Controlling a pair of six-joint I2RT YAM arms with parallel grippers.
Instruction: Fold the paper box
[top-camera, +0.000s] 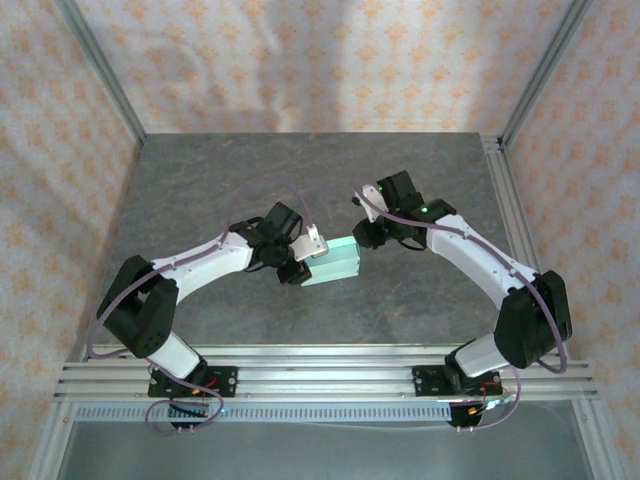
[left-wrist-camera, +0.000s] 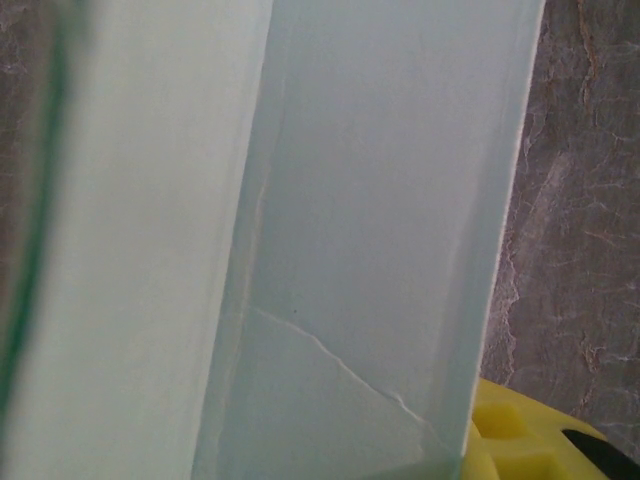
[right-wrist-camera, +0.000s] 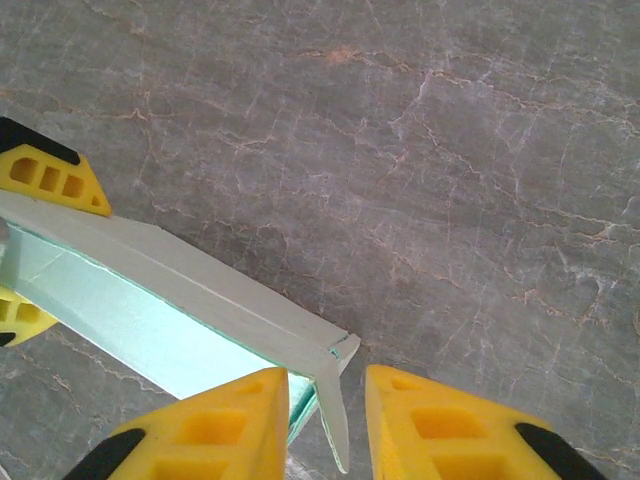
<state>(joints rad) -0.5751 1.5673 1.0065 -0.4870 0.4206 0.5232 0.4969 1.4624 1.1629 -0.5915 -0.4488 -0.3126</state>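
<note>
Grey veined stone-look table (top-camera: 300, 170)

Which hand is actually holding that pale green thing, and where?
The left hand grips the paper box at one end; the right hand straddles its corner flap, not visibly clamped.

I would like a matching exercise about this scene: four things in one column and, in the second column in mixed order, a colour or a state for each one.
Column one:
1. paper box
2. table
3. left claw
4. right claw

Column two:
a. grey with pale veins
b. open around a flap of the box
c. pale mint
d. shut on one end of the box

Pairs: 1-c; 2-a; 3-d; 4-b
</note>
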